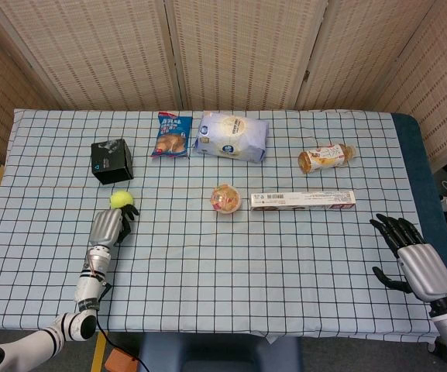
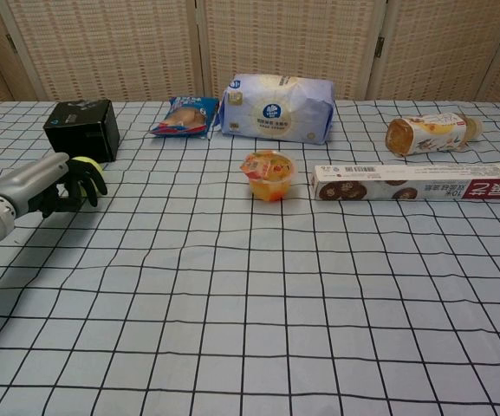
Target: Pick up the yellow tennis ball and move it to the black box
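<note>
The left hand's dark fingers curl around the fuzzy yellow tennis ball, touching it; whether they truly clasp it cannot be told. The ball sits on the checked blue-and-white cloth surface, just in front of the small black cube-shaped box. The right hand hovers above the surface's right edge, fingers spread, holding nothing.
</note>
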Available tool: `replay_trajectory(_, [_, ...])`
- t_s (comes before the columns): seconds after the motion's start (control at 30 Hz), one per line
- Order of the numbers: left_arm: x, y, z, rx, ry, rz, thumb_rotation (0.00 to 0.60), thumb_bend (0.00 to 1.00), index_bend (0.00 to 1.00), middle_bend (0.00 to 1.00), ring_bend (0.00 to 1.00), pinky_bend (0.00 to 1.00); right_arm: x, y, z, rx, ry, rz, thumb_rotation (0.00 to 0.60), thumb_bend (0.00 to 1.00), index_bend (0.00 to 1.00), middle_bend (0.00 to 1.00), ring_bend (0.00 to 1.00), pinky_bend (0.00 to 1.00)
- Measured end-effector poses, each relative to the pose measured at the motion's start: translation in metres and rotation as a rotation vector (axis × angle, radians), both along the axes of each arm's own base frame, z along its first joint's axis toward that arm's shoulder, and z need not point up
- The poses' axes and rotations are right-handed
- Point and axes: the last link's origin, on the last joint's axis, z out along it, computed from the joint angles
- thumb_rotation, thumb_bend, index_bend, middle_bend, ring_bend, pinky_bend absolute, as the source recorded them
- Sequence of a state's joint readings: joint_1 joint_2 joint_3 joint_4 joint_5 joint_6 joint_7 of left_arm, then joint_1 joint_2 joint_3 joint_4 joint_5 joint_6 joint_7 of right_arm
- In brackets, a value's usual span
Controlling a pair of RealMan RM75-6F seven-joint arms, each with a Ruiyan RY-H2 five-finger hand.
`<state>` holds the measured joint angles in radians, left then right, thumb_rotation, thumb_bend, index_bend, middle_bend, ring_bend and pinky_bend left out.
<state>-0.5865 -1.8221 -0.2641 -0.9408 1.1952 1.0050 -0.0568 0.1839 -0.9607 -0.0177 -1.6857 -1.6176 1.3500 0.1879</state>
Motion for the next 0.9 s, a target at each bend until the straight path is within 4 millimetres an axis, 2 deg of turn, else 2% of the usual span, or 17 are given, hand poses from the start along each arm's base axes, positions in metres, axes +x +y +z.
replay_trajectory(0.53, [0.004,0.016,0.001,0.021,0.044,-0.017,0.600,1.00,0.43,0.45,0.46,0.74,-0.001,-0.002,0.000,0.001,0.004,-0.006,0.600,0.26,0.04,0.00,0.00,0.00])
replay_trajectory(0.9, [-0.001,0.024,0.001,0.024,0.111,-0.010,0.600,1.00,0.43,0.45,0.46,0.73,-0.001,-0.002,-0.001,0.001,0.006,-0.006,0.600,0.26,0.04,0.00,0.00,0.00])
